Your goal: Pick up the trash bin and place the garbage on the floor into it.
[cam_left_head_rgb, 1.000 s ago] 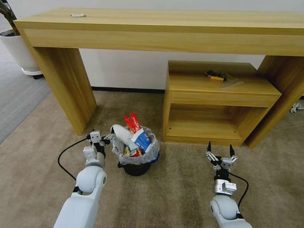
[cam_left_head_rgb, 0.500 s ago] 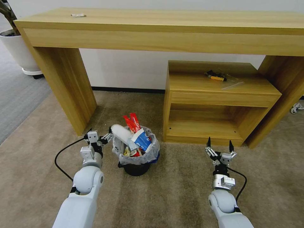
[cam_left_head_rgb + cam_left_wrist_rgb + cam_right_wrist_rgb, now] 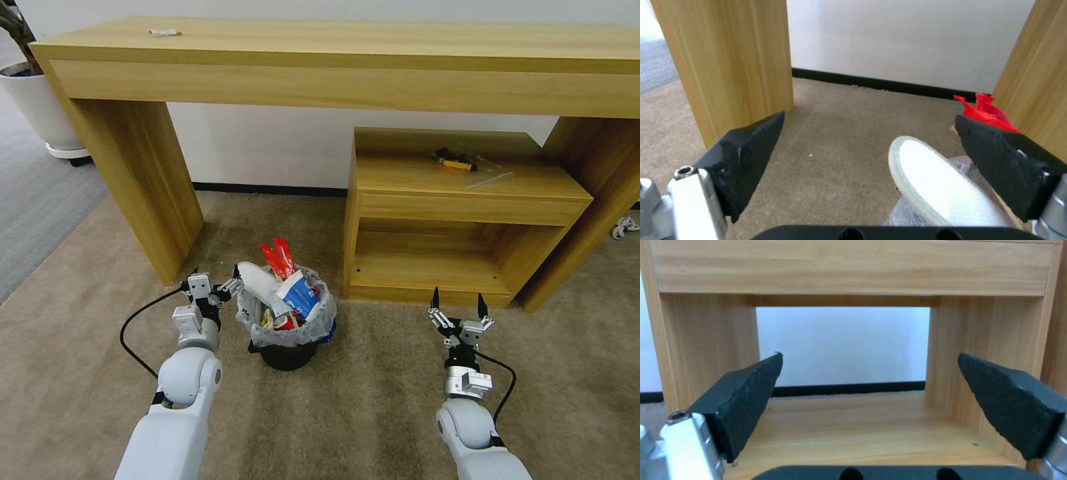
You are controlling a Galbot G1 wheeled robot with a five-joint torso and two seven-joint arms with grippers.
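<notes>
Standing on the floor (image 3: 373, 413), a beige carpet, the trash bin (image 3: 288, 353) is full of garbage. It sits between the two arms, in front of the big wooden desk (image 3: 333, 60). A white slipper (image 3: 259, 280), red wrappers (image 3: 279, 257) and a blue and white carton (image 3: 299, 293) stick up out of the bag.

The left pincer (image 3: 215, 283) is just beside the bin's left edge, near the slipper. Its black fingers are spread apart and hold nothing. From the left wrist camera, the slipper (image 3: 942, 186) lies between the two fingertips (image 3: 751, 156), but they do not touch it. Compared with half a second ago, this pincer has stayed practically in place.

The right pincer (image 3: 457, 304) is well apart from the bin, over the carpet in front of the low wooden shelf (image 3: 460, 207). Its fingers are spread wide too, with nothing in them. It has crept a little farther forward toward the shelf than before. From its wrist camera, the shelf opening (image 3: 840, 426) is straight ahead.

The bin and the garbage have not moved.
</notes>
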